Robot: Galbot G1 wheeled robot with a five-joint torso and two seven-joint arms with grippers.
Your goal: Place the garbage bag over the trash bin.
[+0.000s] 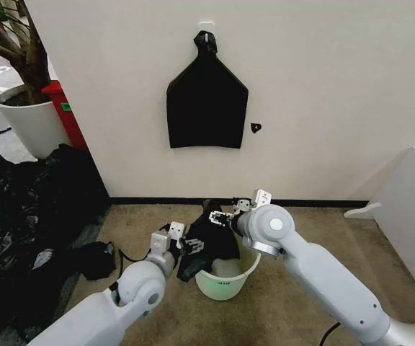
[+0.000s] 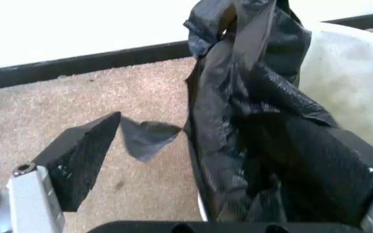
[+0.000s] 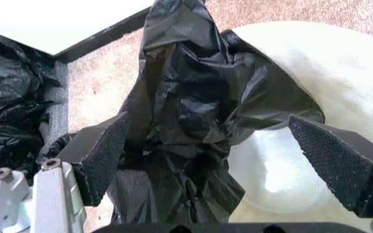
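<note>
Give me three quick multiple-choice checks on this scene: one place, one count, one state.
1. Where is the thin glossy black plastic garbage bag?
A) on the wall hook
B) draped on the rim of the round white plastic trash bin
C) flat on the carpet

2. How many grippers are at the bag?
A) none
B) one
C) two

3. The right gripper is:
A) open
B) shut on the bag
C) shut on the rim

B: it hangs over the rim.
C: the left gripper and the right flank it.
A: its fingers stand wide apart.

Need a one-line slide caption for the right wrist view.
Right hand open around the crumpled garbage bag, which drapes over the trash bin rim.
</note>
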